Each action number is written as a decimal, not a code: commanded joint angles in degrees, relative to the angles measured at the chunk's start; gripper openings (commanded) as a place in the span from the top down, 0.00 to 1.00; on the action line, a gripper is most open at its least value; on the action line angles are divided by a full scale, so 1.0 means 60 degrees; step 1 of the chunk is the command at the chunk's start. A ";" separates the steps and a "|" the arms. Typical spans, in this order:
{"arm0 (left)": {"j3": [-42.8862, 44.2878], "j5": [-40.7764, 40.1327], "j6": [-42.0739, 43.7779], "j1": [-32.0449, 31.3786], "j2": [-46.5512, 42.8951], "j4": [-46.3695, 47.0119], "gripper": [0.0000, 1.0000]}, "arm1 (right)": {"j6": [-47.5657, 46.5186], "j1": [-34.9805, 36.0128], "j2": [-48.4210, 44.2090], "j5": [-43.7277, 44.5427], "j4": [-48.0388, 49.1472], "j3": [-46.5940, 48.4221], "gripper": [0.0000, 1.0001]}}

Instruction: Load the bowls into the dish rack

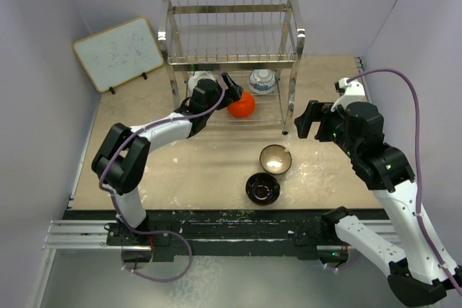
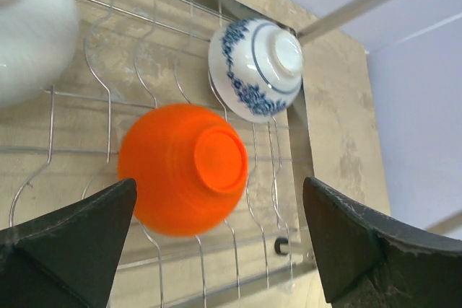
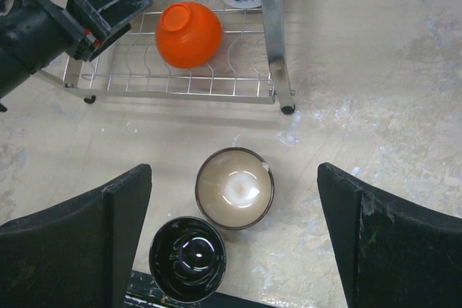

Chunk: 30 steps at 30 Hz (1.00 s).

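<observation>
Glossy black bowl (image 1: 263, 188) and tan bowl (image 1: 276, 159) sit upright, close together, lower centre on the table (image 1: 180, 171). Right gripper (image 1: 304, 117) hangs spread wide, holding nothing, beside the dish rack (image 1: 231, 34) post. Left gripper (image 2: 218, 187), jaws wide, flanks the orange bowl (image 1: 242, 104) (overturned) on the lower shelf. The blue-and-white bowl (image 1: 262, 81) and white bowl (image 1: 198, 81) sit behind.

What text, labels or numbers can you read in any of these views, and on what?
No readable text in any view.
White board: faint scribbled marks, too faint to read.
Blue-and-white bowl: painted floral pattern and bands only, no words.
Nothing else in view shows lettering.
</observation>
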 commanded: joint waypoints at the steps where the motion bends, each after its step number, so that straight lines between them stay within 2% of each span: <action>1: -0.0569 -0.0240 0.1172 -0.0565 -0.0914 0.0281 0.01 | 0.0011 -0.0036 -0.0219 0.0066 0.0160 -0.0001 0.02; 4: -0.0752 -0.0509 0.1663 -0.1060 -0.1048 -0.0003 0.03 | 0.0043 -0.0036 -0.0245 0.0055 0.0127 0.0042 0.02; 8: -0.0980 -0.1122 0.2050 -0.1533 -0.0993 -0.0053 0.17 | 0.0088 -0.0038 -0.0299 0.0082 0.0087 0.0089 0.02; 11: -0.0936 -0.1279 0.2165 -0.1598 -0.0837 0.0071 0.38 | 0.0130 -0.0036 -0.0319 0.0082 0.0033 0.0119 0.02; 12: -0.0874 -0.1326 0.2212 -0.1600 -0.0799 0.0119 0.48 | 0.0148 -0.0036 -0.0319 0.0080 0.0014 0.0119 0.02; 14: -0.0670 -0.1439 0.2334 -0.1598 -0.0693 0.0111 0.73 | 0.0161 -0.0040 -0.0347 0.0097 -0.0005 0.0099 0.02; 15: -0.0513 -0.1500 0.2389 -0.1601 -0.0607 0.0050 0.83 | 0.0164 -0.0037 -0.0352 0.0110 0.0000 0.0091 0.02; 16: -0.0341 -0.1557 0.2455 -0.1598 -0.0461 -0.0034 0.86 | 0.0163 -0.0036 -0.0352 0.0124 -0.0003 0.0078 0.02; 20: 0.0344 -0.1599 0.2592 -0.1602 0.0135 -0.0304 0.86 | 0.0163 -0.0036 -0.0304 0.0152 0.0012 0.0032 0.02; 30: 0.1052 -0.1398 0.2364 -0.1541 0.1320 0.0127 0.86 | 0.0033 -0.0036 -0.0190 0.0302 0.0026 0.0076 0.02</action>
